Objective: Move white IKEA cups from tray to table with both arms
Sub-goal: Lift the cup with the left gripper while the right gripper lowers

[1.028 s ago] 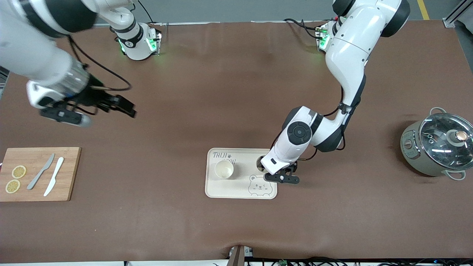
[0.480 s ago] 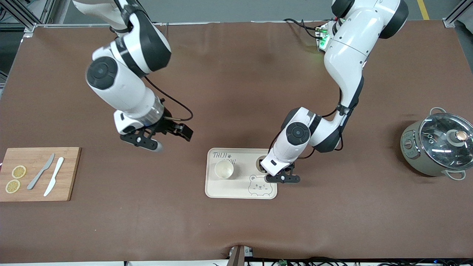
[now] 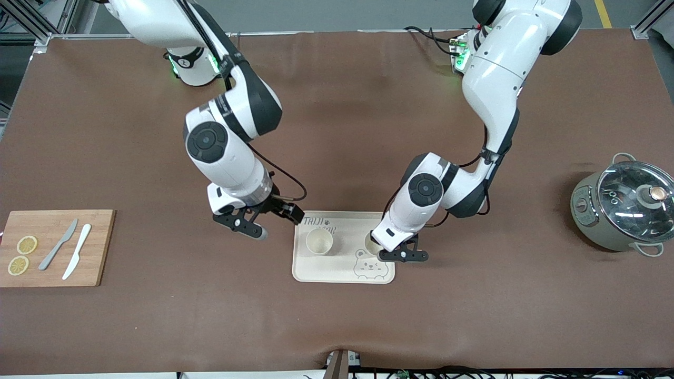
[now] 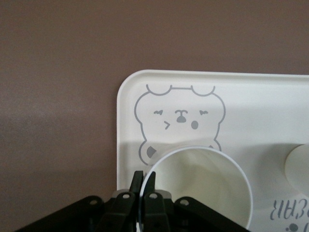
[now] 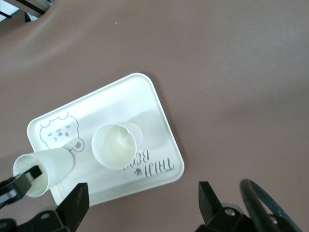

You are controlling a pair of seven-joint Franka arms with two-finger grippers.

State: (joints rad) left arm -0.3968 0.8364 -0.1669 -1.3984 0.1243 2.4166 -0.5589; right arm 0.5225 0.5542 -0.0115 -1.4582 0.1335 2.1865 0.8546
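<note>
One cup stands upright on the tray, toward the right arm's end of it, beside the printed lettering, with nothing touching it; the right wrist view shows it open-mouthed and empty. The second cup is at the tray's other end, just above the bear drawing, and the left gripper has it pinched by the rim: in the left wrist view the fingers are closed thin on the cup's wall, one inside and one outside. Whether that cup's base is resting on the tray or slightly above it I cannot tell. The right gripper hangs over the bare worktop just off the tray's edge at the right arm's end, close to the free cup but not over it; its fingers stand wide apart and hold nothing. Well away from the right gripper, at that arm's end of the worktop, a wooden board carries two knives and two lemon slices. Well away from the left gripper, at the left arm's end, sits a pot under a glass lid.
</note>
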